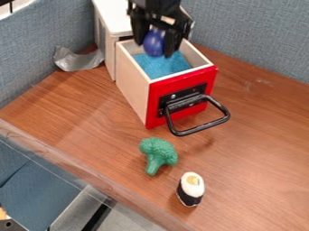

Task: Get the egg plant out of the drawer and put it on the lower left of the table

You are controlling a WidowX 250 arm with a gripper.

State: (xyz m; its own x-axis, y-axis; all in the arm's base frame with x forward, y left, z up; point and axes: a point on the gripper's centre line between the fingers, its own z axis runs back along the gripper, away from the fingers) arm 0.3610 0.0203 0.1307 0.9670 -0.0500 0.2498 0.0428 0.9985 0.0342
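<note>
One purple-blue eggplant (154, 41) is held between the jaws of the black gripper (155, 46), which close on it from both sides, over the rear part of the open drawer (134, 85); how high it sits relative to the rim cannot be told. The drawer has pale wooden walls, a blue lining (158, 66) and a red front, from which a black handle (226, 116) juts out over the tabletop (259, 149). Behind it stands the white-topped cabinet (114, 13), with a crumpled silvery piece (77, 60) beside its left side, near the blue-grey panel (39, 49). Wood stretches to either side of the drawer, down to the slanting edge at lower left. Between drawer and edge lies green broccoli (157, 154); near it, farther to the lower right, is a black-and-white sushi roll (190, 189).
</note>
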